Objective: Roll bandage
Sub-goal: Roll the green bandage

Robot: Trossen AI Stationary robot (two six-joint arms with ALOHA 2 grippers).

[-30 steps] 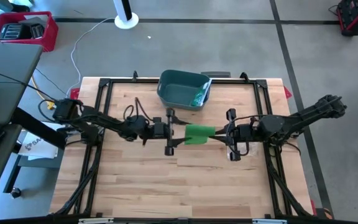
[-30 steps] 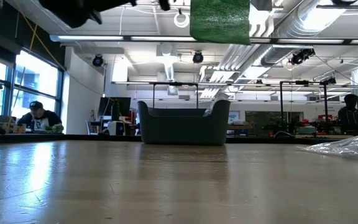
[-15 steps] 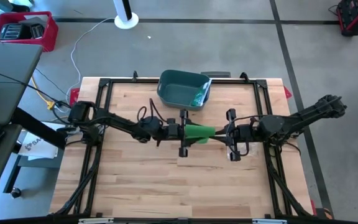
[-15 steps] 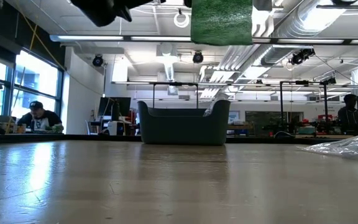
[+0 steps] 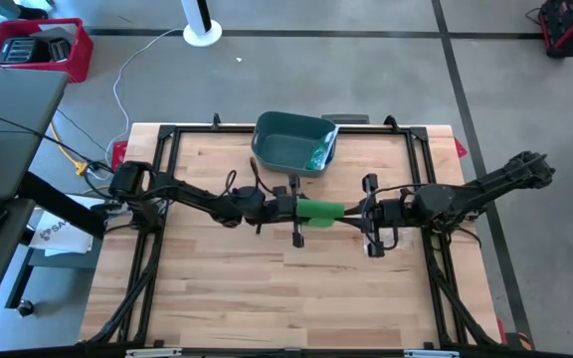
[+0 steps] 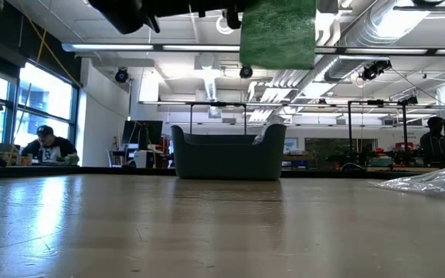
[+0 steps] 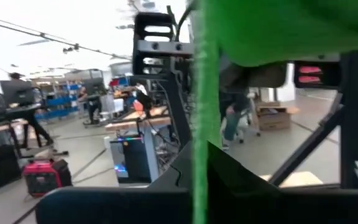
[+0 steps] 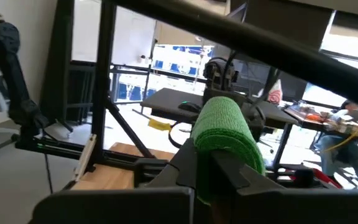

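Green bandage (image 5: 318, 210), soft, light and limp, held above the tabletop (image 5: 227, 288) between left pincer (image 5: 296, 210) and right pincer (image 5: 358, 212), each clamped on one end; best gripped at edges.

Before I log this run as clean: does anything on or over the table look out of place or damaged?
Nothing stands out. Both grippers, left and right, hold the green bandage in mid-air between them; the teal bin sits upright at the table's far edge.

Bandage (image 5: 319, 210) above mid-table (image 5: 227, 298), between left claw (image 5: 294, 209) and right claw (image 5: 364, 212); bin (image 5: 291, 142) behind.
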